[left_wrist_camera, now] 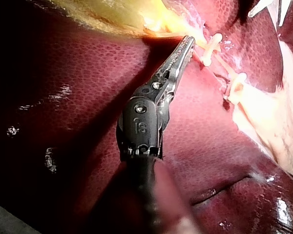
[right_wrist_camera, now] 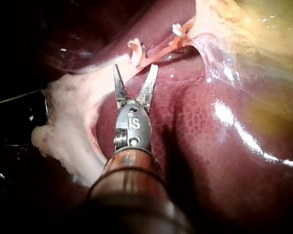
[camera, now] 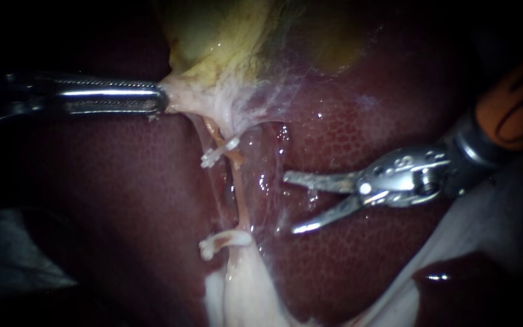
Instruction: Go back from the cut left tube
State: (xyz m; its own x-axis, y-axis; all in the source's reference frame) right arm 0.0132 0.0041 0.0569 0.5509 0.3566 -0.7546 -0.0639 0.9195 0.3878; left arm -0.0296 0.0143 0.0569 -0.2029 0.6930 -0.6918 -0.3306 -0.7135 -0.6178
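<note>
Tube [camera: 238, 194] runs between two white clips [camera: 219, 152] on the liver [camera: 122, 200]. At its 3 o'clock, clear of it, the right instrument's [camera: 290, 203] hand is spread. At 10 o'clock, the left instrument's [camera: 160, 100] hand pinches the gallbladder's [camera: 213, 36] pale edge.

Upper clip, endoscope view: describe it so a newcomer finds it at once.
Start at the yellowish gallbladder, whose pale lower end the left instrument grips. Just below that end, a thin tube runs down over the dark liver. The upper clip is the small white one crossing it slantwise near the gallbladder; the lower clip sits farther down.
</note>
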